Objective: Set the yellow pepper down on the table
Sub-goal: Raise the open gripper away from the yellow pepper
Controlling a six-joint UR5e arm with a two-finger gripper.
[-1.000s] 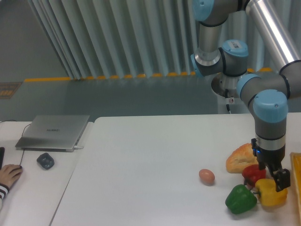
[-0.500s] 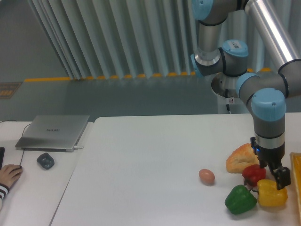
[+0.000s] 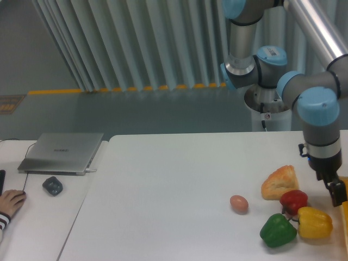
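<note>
1. The yellow pepper is lying on the white bench in the lower right of the frame, free of the pincer
2. The pincer is hanging above and to the right of the yellow pepper, near the right edge of the frame; its fingers are gripping nothing, though whether they are spread or closed I cannot tell from this angle
3. The red pepper is sitting just above and to the left of the yellow pepper, touching or very nearly touching it
4. The green pepper is lying just to the left of the yellow pepper, at the bottom of the frame
5. A bread roll is resting above the red pepper, and an egg is lying to the left of this group, apart from it
6. An orange-yellow edge is showing at the far right of the frame, just beside the yellow pepper; what it belongs to I cannot tell
7. In the left of the frame, a closed laptop and a small dark object are sitting on a separate desk, and a hand is resting at the left edge
</note>
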